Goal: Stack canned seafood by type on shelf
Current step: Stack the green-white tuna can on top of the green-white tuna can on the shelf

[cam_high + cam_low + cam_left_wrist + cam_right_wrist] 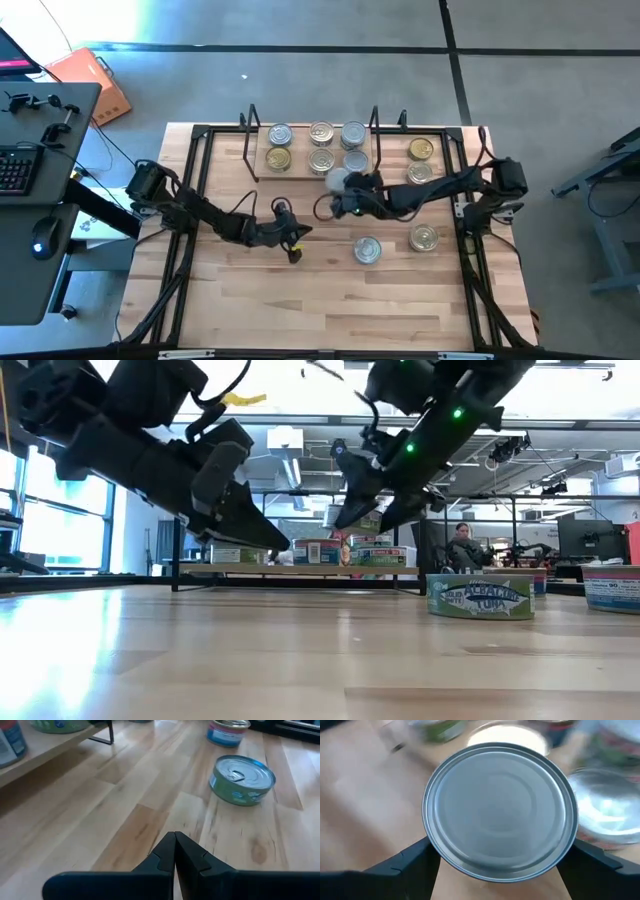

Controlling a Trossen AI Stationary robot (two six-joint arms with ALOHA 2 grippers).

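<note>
The right gripper's (500, 865) two dark fingers stand wide, clamped on either side of a short round silver-topped metal tin (500, 810), carried clear of the table just in front of the low wooden-board shelf with thin black wire uprights (262, 172), near the shelf's front edge. The shelf board already bears several tins: a gold-topped one and a silver-topped one toward its left end, silver-topped ones (353, 135) toward its right. Two more tins lie beyond the shelf's right end, and a green-sided silver tin (367, 249) and a gold-topped tin (424, 237) wait on the table toward its right edge. The left gripper (292, 240) hangs idle over the middle of the table, fingers pressed together.

The risks, as I judge them: the wide fingers could clip a wire upright or nudge neighbouring tins when lowering, and an off-centre release could topple the stack.
</note>
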